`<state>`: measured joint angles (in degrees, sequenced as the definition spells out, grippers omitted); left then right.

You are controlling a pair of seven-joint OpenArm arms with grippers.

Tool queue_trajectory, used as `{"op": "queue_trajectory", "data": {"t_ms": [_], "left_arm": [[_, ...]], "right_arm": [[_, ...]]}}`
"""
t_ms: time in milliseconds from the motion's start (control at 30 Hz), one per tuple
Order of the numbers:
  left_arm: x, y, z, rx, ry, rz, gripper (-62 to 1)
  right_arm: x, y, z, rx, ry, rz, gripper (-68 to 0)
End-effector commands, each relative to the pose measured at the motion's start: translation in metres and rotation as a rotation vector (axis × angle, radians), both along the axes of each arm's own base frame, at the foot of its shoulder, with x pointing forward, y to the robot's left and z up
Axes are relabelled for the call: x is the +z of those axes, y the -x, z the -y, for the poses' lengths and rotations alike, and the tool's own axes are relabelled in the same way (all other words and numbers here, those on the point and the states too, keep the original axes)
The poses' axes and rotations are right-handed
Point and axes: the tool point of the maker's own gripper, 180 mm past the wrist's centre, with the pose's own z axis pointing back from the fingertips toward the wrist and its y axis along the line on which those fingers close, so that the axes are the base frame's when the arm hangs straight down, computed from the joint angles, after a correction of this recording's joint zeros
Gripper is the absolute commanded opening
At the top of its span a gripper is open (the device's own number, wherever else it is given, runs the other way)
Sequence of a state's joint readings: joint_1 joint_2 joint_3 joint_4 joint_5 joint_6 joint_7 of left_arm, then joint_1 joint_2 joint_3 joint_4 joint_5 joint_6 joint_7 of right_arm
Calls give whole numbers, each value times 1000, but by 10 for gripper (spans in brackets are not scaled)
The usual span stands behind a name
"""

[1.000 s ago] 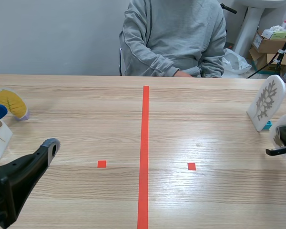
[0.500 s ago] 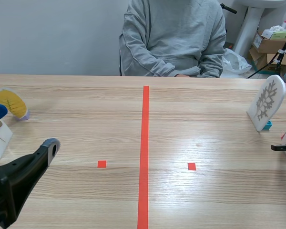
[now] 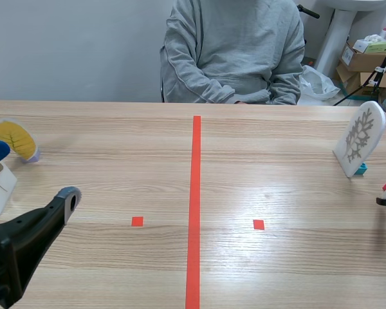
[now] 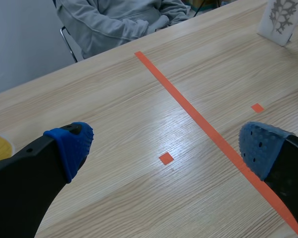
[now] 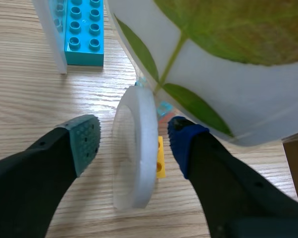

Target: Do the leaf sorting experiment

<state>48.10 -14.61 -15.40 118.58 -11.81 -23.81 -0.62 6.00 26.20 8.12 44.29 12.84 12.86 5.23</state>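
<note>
Setting down a card seems the step in hand: the right gripper, fingers wide, straddles a white card standing edge-on near the right edge of the table, beside the green leaf card, so backing away should come next; the left gripper hangs open.

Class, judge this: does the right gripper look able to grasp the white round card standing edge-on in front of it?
Probably yes: the white round card already stands between the open fingers of the right gripper, with nothing blocking either pad, though the green leaf card looms close behind.
</note>
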Motion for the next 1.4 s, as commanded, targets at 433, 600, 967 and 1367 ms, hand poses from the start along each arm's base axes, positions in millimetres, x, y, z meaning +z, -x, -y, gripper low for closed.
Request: {"op": "queue_trajectory", "data": {"t_ms": [433,600,967,1367], "left_arm": [[3,0,0,3,15,12,14],[3,0,0,3,14,12,14],[3,0,0,4,13,11,14],[3,0,0,4,13,11,14]], "right_arm": [[-4,15,-9,67,-36,-41,-158],[-12,53,-30,146,-56,-82,-158],[69,122,-108,477,-74,12,-108],[150,116,-195,745,-99,120,-108]]}}
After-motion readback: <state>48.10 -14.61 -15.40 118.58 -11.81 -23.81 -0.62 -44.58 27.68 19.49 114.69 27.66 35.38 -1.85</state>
